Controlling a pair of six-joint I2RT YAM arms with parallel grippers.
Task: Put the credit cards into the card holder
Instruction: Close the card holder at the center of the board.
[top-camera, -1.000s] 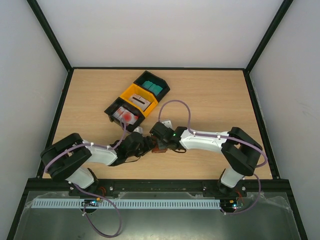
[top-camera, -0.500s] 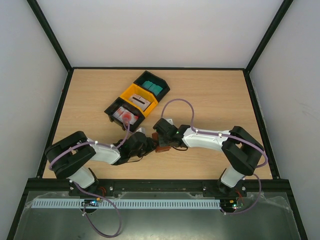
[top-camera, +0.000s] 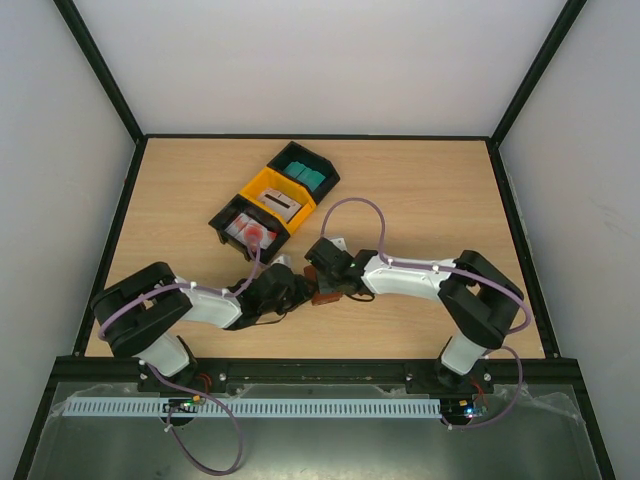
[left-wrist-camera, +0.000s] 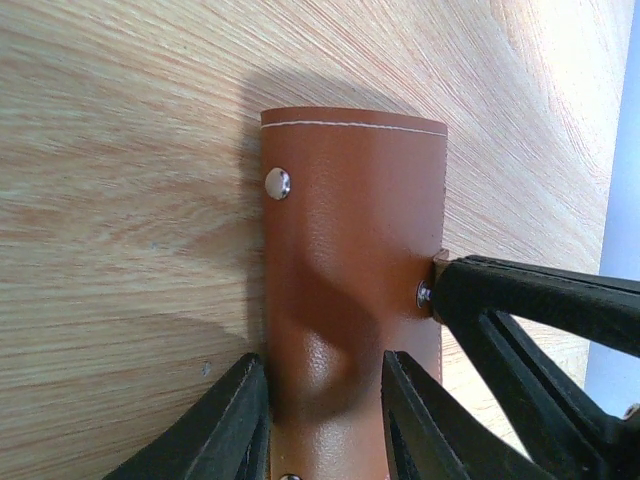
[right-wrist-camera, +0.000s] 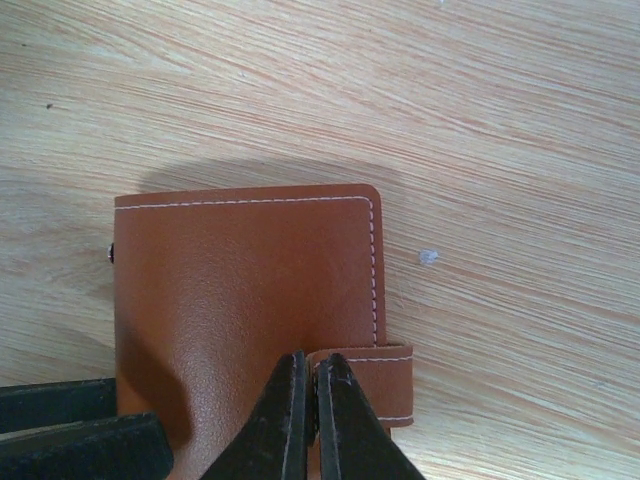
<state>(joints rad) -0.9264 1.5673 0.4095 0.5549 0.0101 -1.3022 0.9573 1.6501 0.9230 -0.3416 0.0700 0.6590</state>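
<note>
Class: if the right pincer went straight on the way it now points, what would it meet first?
The card holder: the right pincer has its shut tips right at the holder's near edge. The table lies just beneath, though depth is hard to judge.

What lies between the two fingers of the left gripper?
The brown card holder, dented where the left gripper squeezes it; the left wrist view shows this.
</note>
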